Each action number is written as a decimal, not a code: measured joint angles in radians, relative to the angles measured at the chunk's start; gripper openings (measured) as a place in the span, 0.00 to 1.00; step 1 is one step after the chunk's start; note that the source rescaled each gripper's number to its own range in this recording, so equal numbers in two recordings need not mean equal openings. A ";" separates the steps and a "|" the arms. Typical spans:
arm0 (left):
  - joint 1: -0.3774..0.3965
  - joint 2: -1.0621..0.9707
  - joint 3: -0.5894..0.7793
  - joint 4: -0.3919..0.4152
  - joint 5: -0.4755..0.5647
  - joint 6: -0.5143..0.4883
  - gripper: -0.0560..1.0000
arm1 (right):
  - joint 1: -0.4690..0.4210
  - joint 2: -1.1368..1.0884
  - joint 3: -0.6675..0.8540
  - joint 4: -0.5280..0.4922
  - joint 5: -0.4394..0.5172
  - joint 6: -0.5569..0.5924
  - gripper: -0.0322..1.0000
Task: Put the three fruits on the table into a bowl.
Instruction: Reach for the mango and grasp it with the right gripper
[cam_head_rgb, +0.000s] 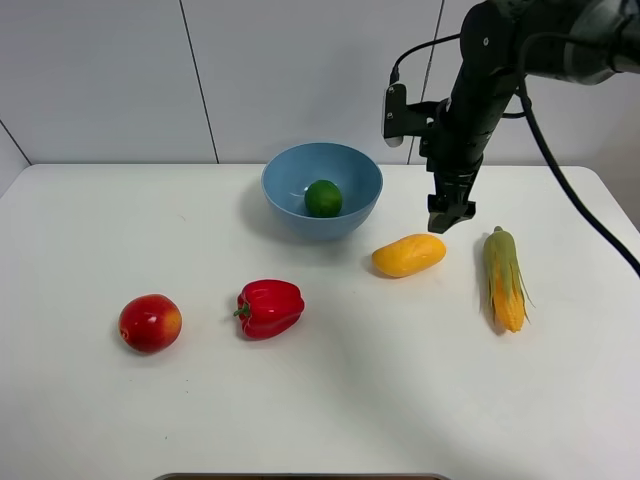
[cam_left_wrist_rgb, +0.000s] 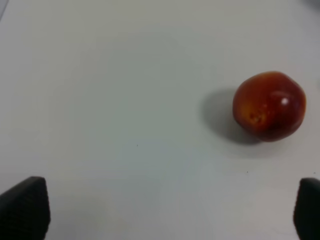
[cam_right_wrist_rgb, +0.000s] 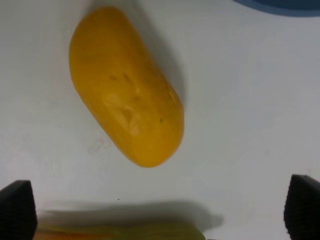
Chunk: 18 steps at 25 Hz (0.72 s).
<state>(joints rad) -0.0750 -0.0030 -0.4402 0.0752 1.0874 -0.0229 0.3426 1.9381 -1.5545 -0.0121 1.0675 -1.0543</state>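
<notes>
Counted on the table (cam_head_rgb: 350, 410): three fruits, one bowl (cam_head_rgb: 283, 205), one bell pepper (cam_head_rgb: 270, 308) and one corn cob (cam_head_rgb: 505, 282). One fruit lies in the bowl and two lie on the bare table.

The lime (cam_head_rgb: 323, 198), round and dark green, sits inside the light-blue bowl at upper centre of the high view. The mango (cam_head_rgb: 408, 255), oblong and yellow-orange, lies just right of centre, near the bowl's lower right but apart from it. The apple (cam_head_rgb: 150, 323), round and red with a yellowish patch, lies at lower left, well apart from the bowl. The pepper lies between the apple and the mango; the corn cob lies to the right of the mango.

The high view shows only one arm, the right, coming down from the upper right. Its end effector (cam_head_rgb: 448, 214) hangs just above the mango's right end, not touching it. The left end effector (cam_left_wrist_rgb: 166, 210) shows only in its own wrist view: two dark fingertips (cam_left_wrist_rgb: 25, 209) stand wide apart with bare table between them, so it is open and empty, with the apple ahead of it.

The right wrist view shows the jaws spread wide, holding nothing. It also shows faint creases on the mango's smooth skin, a sliver of the bowl's rim, and a blurred strip of the corn cob.
</notes>
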 joint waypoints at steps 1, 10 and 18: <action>0.000 0.000 0.000 0.000 0.000 0.000 1.00 | 0.000 0.012 0.000 0.000 -0.006 -0.004 1.00; 0.000 0.000 0.000 0.000 0.000 0.000 1.00 | 0.000 0.101 0.000 0.012 -0.034 -0.046 1.00; 0.000 0.000 0.000 0.000 0.000 0.000 1.00 | 0.004 0.172 0.000 0.019 -0.062 -0.070 1.00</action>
<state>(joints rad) -0.0750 -0.0030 -0.4402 0.0752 1.0874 -0.0229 0.3469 2.1099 -1.5545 0.0071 1.0053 -1.1247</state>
